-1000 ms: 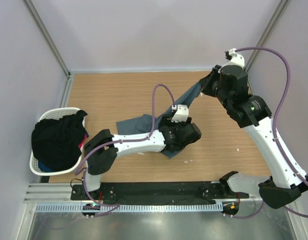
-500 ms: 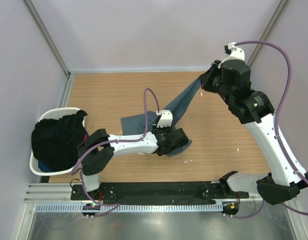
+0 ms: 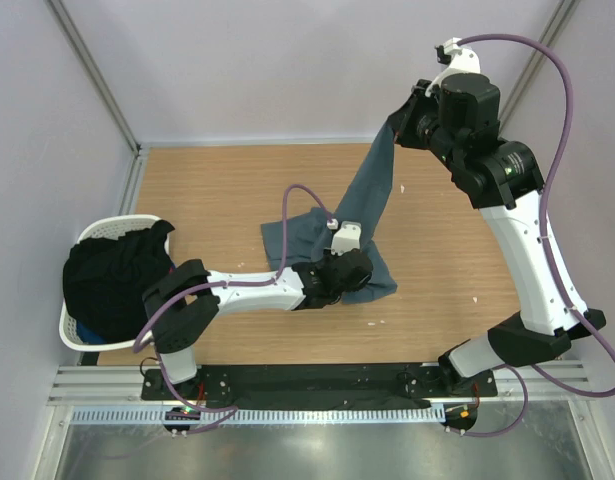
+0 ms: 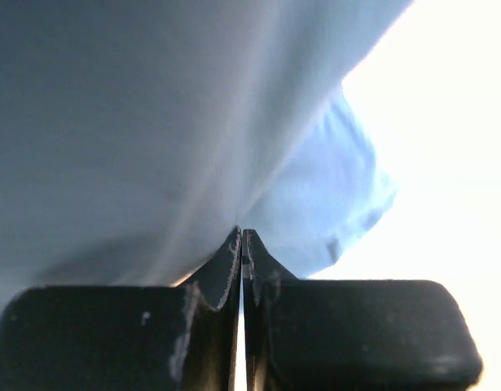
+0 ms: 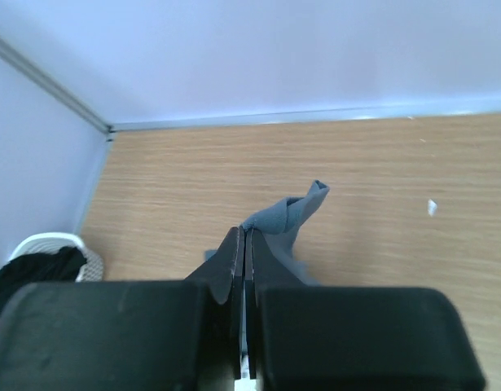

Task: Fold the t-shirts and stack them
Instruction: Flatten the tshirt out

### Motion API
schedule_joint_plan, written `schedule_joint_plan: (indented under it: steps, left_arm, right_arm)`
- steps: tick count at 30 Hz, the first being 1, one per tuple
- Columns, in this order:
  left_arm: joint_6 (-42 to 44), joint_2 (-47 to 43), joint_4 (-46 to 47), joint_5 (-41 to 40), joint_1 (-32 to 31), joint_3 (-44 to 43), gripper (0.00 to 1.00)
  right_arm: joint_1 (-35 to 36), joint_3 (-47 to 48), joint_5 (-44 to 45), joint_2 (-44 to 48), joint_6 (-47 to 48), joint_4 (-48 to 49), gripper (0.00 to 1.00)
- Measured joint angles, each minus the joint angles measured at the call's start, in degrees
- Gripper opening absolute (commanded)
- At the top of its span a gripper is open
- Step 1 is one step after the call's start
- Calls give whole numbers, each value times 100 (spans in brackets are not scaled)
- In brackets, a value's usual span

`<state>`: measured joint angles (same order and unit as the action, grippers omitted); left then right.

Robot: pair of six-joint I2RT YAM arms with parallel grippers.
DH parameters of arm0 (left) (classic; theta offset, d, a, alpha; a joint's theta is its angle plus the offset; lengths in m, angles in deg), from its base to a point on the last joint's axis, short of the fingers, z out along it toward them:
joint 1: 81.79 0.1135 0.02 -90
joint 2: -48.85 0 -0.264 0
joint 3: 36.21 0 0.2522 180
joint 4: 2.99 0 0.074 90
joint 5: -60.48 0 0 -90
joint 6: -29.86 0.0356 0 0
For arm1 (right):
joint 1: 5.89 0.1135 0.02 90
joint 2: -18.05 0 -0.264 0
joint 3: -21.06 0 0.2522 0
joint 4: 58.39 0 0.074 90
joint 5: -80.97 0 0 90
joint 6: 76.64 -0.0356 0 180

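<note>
Slate-blue t-shirt: one long band of cloth, stretched from high over the table's far right corner down to the middle of the table.
Raised end: pinched in the right gripper, which is held well up off the wood. The cloth hangs from it taut and narrow, widening on the way down.
Right fingers: pressed flat together with no gap between them. In the right wrist view a crumpled tip of the shirt pokes out just past their points, and the rest drops away beneath them toward the wood.
Low end: spread on the wood at mid-table, with one flap reaching toward the left edge and a wider flap reaching toward the near edge.
Near flap: the left gripper is low over it. In the top view the black wrist covers part of the cloth, so the pinch itself is hidden there.
Left fingers: closed tight, tip against tip. In the left wrist view the creases of the shirt run together right at their points, so they hold a thin pinch of it. Pale blue cloth fills the view above them.
Basket: white plastic, at the table's left edge, well apart from the shirt.
Basket load: heaped black cloth, spilling over the right rim.
</note>
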<state>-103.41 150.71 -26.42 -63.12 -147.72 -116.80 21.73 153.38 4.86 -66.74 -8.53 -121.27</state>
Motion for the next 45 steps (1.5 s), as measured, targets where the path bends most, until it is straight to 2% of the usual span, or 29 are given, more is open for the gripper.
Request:
schedule_joint_plan:
  steps: [5, 6, 8, 10, 13, 16, 20, 23, 25, 27, 30, 31, 33, 34, 36, 39, 42, 45]
  left_arm:
    - [227, 391, 632, 584, 0, -33, 0]
    - [221, 424, 651, 614, 0, -33, 4]
    - [186, 428, 649, 614, 0, -31, 20]
    - [133, 428, 656, 597, 2, -33, 26]
    - [15, 494, 619, 632, 9, -33, 26]
    - [-129, 660, 608, 719, 22, -20, 21]
    - [-332, 632, 654, 772, 2, 459, 24]
    - [-505, 109, 748, 686, -70, 1137, 31]
    - [-675, -479, 595, 660, -120, 1668, 37]
    - [-925, -1196, 433, 616, -153, 2190, 40]
    - [-1316, -2317, 197, 542, -199, 2804, 52]
    - [-1419, -2594, 105, 498, -208, 2916, 58]
    - [-1663, -3121, -179, 380, -221, 3069, 59]
    - [-1781, -3342, -328, 326, -223, 3106, 62]
    - [-1945, -3757, -678, 181, -227, 3141, 68]
    - [-2197, -4295, -1196, -76, -229, 3141, 91]
    - [-2363, -4704, -1508, -293, -229, 3141, 95]
    - [-2365, -4839, -1554, -511, -229, 3119, 96]
  right_arm:
    - [190, 151, -614, 13, 118, 205, 1]
    - [275, 197, -669, -28, 153, 199, 1]
    - [459, 372, -734, -221, 240, 197, 1]
    - [691, 608, -752, -538, 332, 214, 1]
    - [1043, 957, -708, -1121, 487, 267, 1]
    - [1405, 1375, -675, -1814, 660, 306, 1]
    - [1862, 1709, -758, -2743, 857, 549, 1]
    - [2103, 1794, -929, -3414, 876, 726, 1]
    - [2216, 1880, -1040, -3888, 863, 811, 1]
    - [2293, 1967, -1132, -4317, 841, 846, 1]
    - [2321, 2068, -1327, -4868, 767, 863, 44]
    - [2317, 2090, -1388, -5014, 737, 857, 64]
    - [2315, 2151, -1445, -5224, 684, 782, 83]
    - [2312, 2151, -1447, -5252, 702, 726, 99]
    - [2284, 2181, -1298, -5230, 708, 573, 100]
    - [2214, 2190, -1047, -4968, 704, 407, 100]
    - [1945, 2074, -911, -4321, 540, 227, 100]
    - [1386, 1464, -728, -3270, 411, 251, 100]
